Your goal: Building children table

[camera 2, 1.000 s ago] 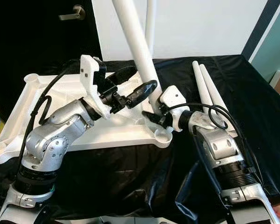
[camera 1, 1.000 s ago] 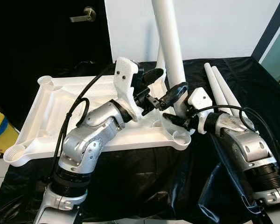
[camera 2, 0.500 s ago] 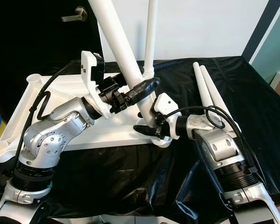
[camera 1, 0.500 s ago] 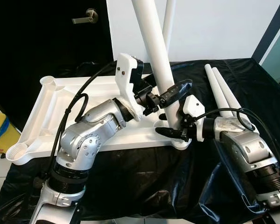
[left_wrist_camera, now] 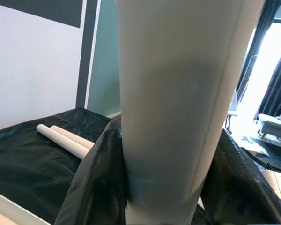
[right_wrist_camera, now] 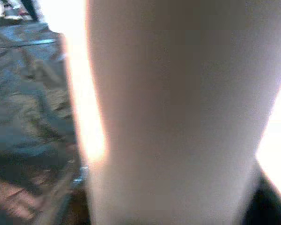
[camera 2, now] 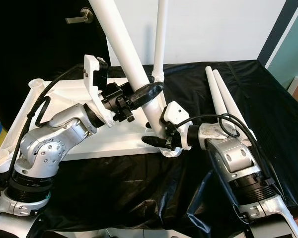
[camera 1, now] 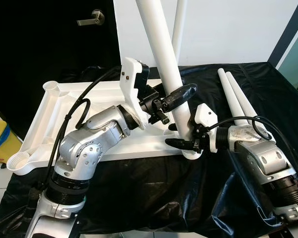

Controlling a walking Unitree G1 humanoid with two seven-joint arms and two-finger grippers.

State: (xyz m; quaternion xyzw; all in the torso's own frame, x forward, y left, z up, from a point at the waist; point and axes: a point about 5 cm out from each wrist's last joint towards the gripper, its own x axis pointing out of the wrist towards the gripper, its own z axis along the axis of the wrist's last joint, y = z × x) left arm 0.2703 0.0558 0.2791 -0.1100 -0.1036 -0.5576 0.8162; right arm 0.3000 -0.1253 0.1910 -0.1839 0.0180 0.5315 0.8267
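Table leg (camera 1: 161,49) gripped by left gripper (camera 1: 175,95) mid-shaft, tilted; base clamped by right gripper (camera 1: 185,143) at tabletop (camera 1: 64,111) corner socket.

text: none readable | labels: none | numbers: none | signs: none

Both silver arms reached inward, the left end effector (camera 1: 175,97) clamped high and the right end effector (camera 1: 181,142) clamped just below.
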